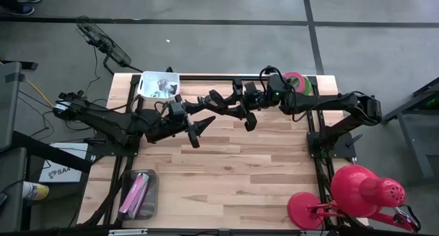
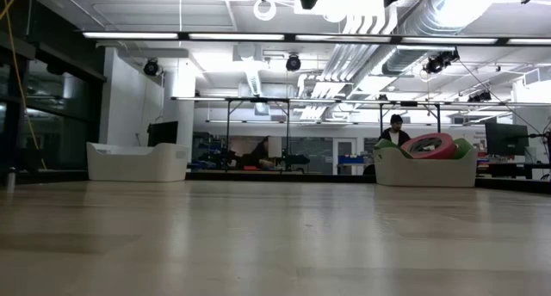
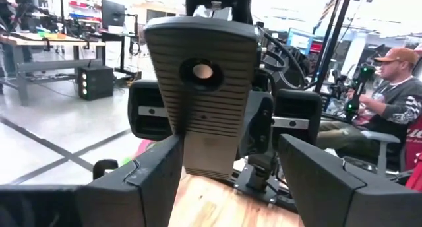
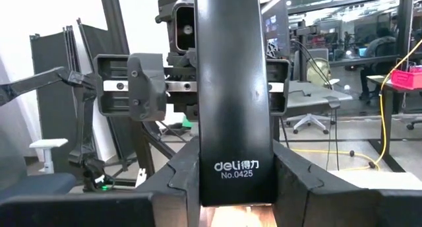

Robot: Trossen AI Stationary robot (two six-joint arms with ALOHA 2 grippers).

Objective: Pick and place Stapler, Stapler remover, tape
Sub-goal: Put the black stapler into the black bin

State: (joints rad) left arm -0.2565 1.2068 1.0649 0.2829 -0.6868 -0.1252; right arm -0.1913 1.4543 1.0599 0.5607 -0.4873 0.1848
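We see both arms raised above the back half of the wooden table, their grippers meeting nose to nose over its middle. The right gripper is clamped on a black stapler; in the right wrist view the stapler stands up between that gripper's fingers, its label reading "deli No.0425". The left gripper faces it with its fingers apart. In the left wrist view the stapler's ribbed underside stands in front of the left fingers, with clear space between it and the right-hand one; we cannot tell whether the other touches it. Behind the stapler, that view shows the body of the right gripper.

Beyond the left gripper, at the back left corner of the table, sits a white bin with small items in it that we cannot make out. Behind the right gripper, near the right arm's wrist at the back right corner, another white bin holds rolls of tape, pink and green. Nearer the front, on the left arm's side, a clear tray holds pink objects. A red desk lamp stands at the front right corner.

A seated person in a cap shows in the room past the left gripper.
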